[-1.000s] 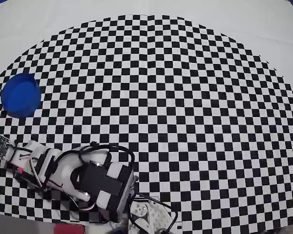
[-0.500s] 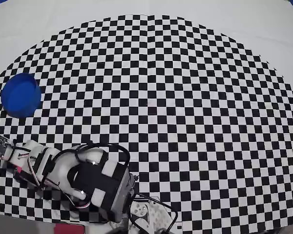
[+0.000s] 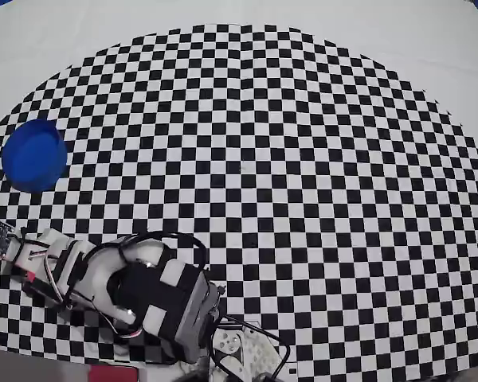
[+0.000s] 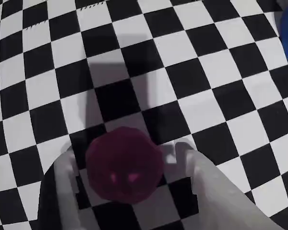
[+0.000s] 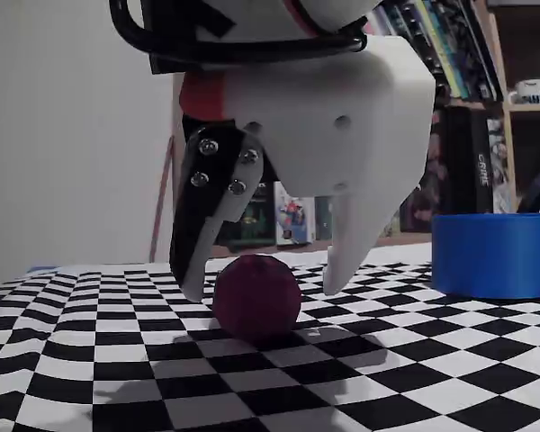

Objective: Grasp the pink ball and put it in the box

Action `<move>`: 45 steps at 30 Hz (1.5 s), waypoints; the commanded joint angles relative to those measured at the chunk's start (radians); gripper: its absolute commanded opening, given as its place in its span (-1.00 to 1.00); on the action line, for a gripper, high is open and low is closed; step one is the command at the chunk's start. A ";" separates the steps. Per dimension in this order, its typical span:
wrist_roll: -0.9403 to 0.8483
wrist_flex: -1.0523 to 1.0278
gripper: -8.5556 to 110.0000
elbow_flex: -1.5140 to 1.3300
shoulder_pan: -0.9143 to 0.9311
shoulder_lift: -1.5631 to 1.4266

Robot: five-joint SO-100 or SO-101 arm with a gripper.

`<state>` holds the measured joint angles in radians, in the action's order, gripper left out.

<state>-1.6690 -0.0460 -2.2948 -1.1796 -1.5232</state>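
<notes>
Dark pink and faintly faceted, the small round ball (image 5: 256,296) sits on the black-and-white checkered cloth of the counter (image 5: 414,369), directly between the two fingers of the white-and-black hand (image 5: 268,283), which stands open with a tip on each side of the ball and a sliver of gap visible at both in the fixed view. The wrist view shows the same: the ball (image 4: 124,164) lies centred between the pale fingers, low in the frame. It looks light and probably a little soft or rubbery; being round, it would likely roll or squirt out if pinched off-centre, so the hold should fall across its widest middle, with the tips lower than they are now. The round blue plastic box (image 5: 495,254) stands on the cloth well apart from the ball, to its right in the fixed view. Nothing lies on the cloth between ball and box. In the overhead view the arm covers the ball, and the box (image 3: 33,155) sits above it.
</notes>
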 commanded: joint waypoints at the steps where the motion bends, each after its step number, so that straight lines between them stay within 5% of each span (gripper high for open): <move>1: 0.003 -0.003 -0.42 0.040 -0.006 0.000; 45: 0.005 -0.003 -0.42 0.086 -0.008 0.058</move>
<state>-1.6690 -0.0460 -2.2427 -1.1812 -1.4603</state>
